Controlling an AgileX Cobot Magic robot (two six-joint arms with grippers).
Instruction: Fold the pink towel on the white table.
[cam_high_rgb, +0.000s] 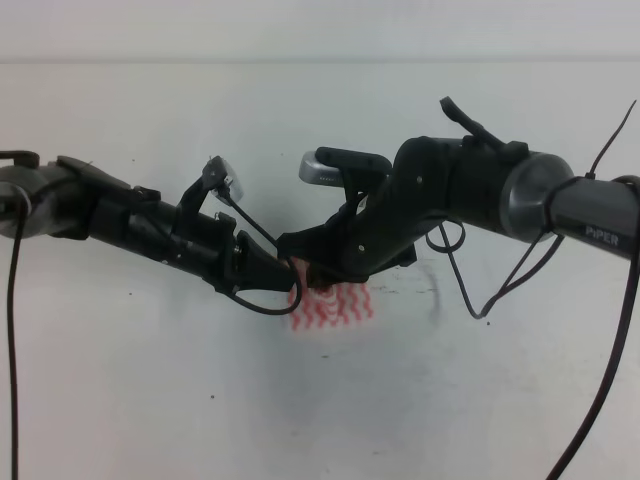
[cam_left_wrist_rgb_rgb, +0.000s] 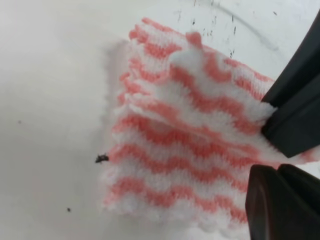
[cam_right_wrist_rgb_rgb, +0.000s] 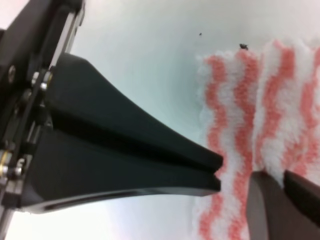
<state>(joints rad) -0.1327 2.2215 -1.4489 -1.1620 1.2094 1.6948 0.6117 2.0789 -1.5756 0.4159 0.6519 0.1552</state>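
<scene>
Left gripper (cam_high_rgb: 283, 272) closed but empty, right gripper (cam_high_rgb: 312, 272) clenched on pink towel (cam_high_rgb: 333, 306).
I saw it layered small mid white table (cam_high_rgb: 150, 380), 6 o'clock of grippers; fold looked nearly finished, release remaining.

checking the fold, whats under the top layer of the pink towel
Another layer of the same pink towel shows beneath the raised flap, lying on the white table. Anything further under the fold is covered by cloth.

One pink towel (cam_high_rgb: 335, 306) — the only patterned cloth — lies on one white desk (cam_high_rgb: 150, 400). Two robot arms reach over it — one left gripper (cam_high_rgb: 290, 272), one right gripper (cam_high_rgb: 300, 262).
</scene>
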